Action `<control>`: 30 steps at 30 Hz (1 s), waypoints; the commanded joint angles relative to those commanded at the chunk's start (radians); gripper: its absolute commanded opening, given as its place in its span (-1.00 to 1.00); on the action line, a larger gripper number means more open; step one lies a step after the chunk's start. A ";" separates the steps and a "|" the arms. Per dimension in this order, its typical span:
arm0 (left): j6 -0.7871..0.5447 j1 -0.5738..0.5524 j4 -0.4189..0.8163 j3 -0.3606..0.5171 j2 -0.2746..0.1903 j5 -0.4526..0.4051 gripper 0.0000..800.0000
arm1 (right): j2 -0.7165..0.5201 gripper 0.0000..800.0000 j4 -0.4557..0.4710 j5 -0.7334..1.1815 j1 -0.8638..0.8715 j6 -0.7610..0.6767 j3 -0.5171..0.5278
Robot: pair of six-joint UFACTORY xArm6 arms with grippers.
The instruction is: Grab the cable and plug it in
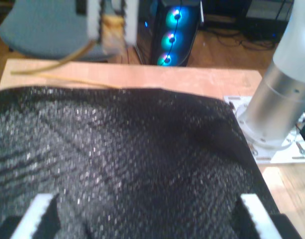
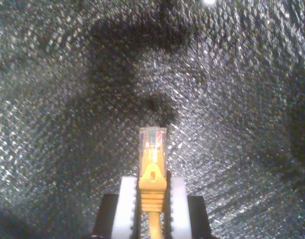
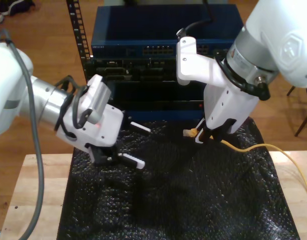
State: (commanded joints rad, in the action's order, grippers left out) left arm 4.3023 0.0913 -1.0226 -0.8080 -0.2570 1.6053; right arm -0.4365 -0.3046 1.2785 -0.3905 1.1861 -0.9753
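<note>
The yellow-orange cable [image 3: 253, 148] runs in from the exterior view's right, and its clear plug [image 3: 189, 133] sticks out past my second gripper [image 3: 201, 136]. That gripper is shut on the cable just behind the plug [image 2: 152, 144], with its white fingers [image 2: 126, 199] on either side, hovering above the black mat [image 2: 67, 99]. My first gripper [image 3: 135, 145] stands open over the mat at the exterior view's left, nothing between its fingertips [image 1: 40, 206]. From the first wrist view I see the second gripper [image 1: 110, 25] holding the cable [image 1: 67, 59] some way ahead.
A blue rack of network gear [image 3: 163, 50] with a row of ports stands behind the mat [image 3: 168, 200]. The wooden table [image 3: 38, 185] shows around the mat. A silver arm base [image 1: 281, 99], a lit computer tower [image 1: 174, 35] and a grey chair [image 1: 43, 30] lie beyond.
</note>
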 joint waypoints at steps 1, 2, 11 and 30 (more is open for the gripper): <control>0.000 -0.003 -0.005 0.000 0.000 0.000 1.00 | -0.003 -0.99 -0.008 0.000 0.000 0.000 0.008; 0.000 -0.003 -0.011 0.002 0.000 0.000 1.00 | -0.006 -0.99 -0.015 0.000 -0.002 0.000 0.009; 0.000 -0.006 -0.080 -0.009 -0.003 -0.002 1.00 | -0.002 -0.99 -0.026 -0.002 -0.014 -0.002 0.006; -0.008 -0.008 -0.184 -0.017 -0.009 0.014 0.97 | 0.025 -0.99 -0.061 -0.028 -0.023 -0.003 -0.023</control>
State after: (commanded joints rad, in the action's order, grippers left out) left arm 4.2947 0.0836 -1.2068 -0.8249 -0.2662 1.6191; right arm -0.4120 -0.3659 1.2509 -0.4135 1.1830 -0.9983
